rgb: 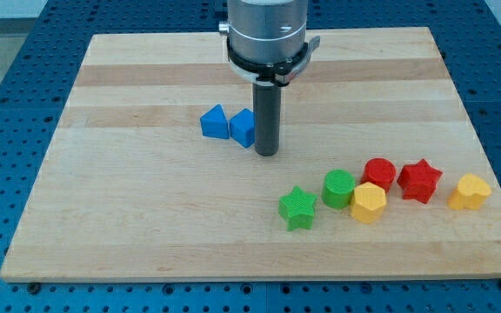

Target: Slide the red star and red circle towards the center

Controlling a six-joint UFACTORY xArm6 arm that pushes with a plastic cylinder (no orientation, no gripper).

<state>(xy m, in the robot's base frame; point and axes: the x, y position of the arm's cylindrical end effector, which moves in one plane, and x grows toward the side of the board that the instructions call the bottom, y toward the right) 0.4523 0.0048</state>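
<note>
The red star [419, 180] lies at the view's lower right, with the red circle [379, 172] just to its left. My tip [267, 154] rests on the board near the middle, well to the left of and above both red blocks. It stands right beside a blue cube [243, 127], touching or nearly touching its right side.
A blue triangle [215, 121] sits left of the blue cube. A green circle [339, 187], a yellow hexagon [369, 202] and a green star [298, 207] lie left of the red circle. A yellow heart [470, 191] lies right of the red star. The wooden board [146, 217] is edged by a blue pegboard.
</note>
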